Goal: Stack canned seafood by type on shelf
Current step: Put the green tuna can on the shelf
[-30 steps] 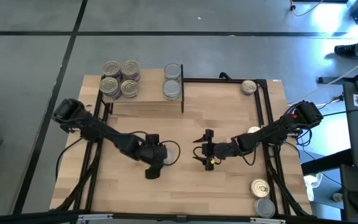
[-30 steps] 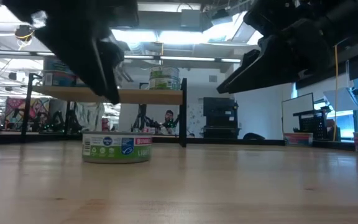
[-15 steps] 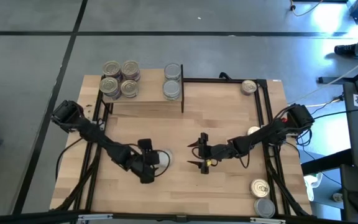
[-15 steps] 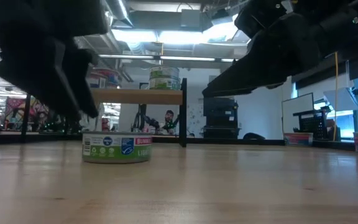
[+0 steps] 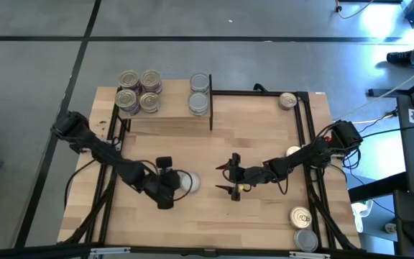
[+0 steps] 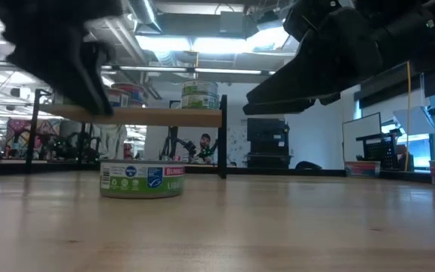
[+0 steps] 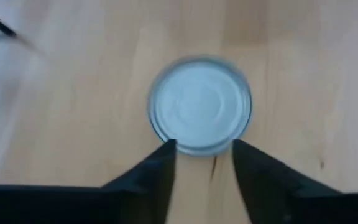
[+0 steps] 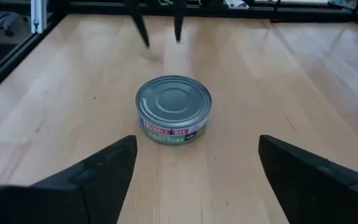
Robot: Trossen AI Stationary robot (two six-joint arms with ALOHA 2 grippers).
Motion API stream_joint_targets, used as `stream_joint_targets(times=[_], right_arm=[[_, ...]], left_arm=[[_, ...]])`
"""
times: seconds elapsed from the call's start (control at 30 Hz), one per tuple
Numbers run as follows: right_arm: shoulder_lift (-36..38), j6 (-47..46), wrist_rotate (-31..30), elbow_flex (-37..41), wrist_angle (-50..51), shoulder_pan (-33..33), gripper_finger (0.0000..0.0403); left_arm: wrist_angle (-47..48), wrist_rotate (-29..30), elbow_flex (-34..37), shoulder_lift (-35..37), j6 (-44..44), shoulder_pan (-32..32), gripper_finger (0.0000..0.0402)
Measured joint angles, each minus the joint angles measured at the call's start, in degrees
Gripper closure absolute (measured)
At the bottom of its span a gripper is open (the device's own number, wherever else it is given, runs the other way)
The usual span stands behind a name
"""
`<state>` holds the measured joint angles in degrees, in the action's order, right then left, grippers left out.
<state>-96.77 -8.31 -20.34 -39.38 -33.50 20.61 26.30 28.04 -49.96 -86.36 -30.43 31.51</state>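
A tuna can [image 5: 186, 182] with a plain silver top [image 7: 199, 106] stands on its base on the tabletop, left of centre. My left gripper [image 5: 174, 184] hovers just left of it and above it [image 6: 89, 83], fingers apart [image 7: 204, 152], touching nothing. My right gripper [image 5: 225, 178] is held wide open to the can's right, facing it [image 8: 173, 109]. The shelf [image 5: 167, 119] stands at the far left. It carries stacks of gold-lidded cans [image 5: 139, 92] and a stack of silver-topped cans [image 5: 200, 93].
Loose cans lie along the table's right side: one at the far corner [image 5: 287, 101], one half hidden by the right arm [image 5: 294, 151], and two near the front corner [image 5: 300, 216] [image 5: 306, 239]. Black frame rails [image 5: 311, 144] run along the table's edges.
My left gripper has shifted slightly toward the table's left edge, so more of the can's silver top now shows from above. My right gripper has come slightly toward the can and tipped. The can has stayed where it was.
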Motion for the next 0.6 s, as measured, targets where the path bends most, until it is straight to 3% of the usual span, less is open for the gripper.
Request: stream_joint_targets(times=[0.1,0.27,0.4,0.6], right_arm=[[0.0,-2.2,0.4,0.0,0.0,-0.5,0.0068],[0.0,-3.4,0.8,0.0,-0.1,-0.9,0.0068],[0.0,-3.4,0.9,0.0,-1.2,-0.9,0.0068],[0.0,-3.4,0.9,0.0,-2.9,-0.9,0.0068]], left_arm=[[-4.8,1.8,3.1,4.9,2.2,-0.1,0.0313],[-27.8,-3.4,14.6,8.3,5.0,-2.3,0.039],[-39.1,-6.2,20.5,7.3,4.1,-3.2,0.0392],[-42.2,-6.2,21.8,3.2,3.6,-3.2,0.0399]])
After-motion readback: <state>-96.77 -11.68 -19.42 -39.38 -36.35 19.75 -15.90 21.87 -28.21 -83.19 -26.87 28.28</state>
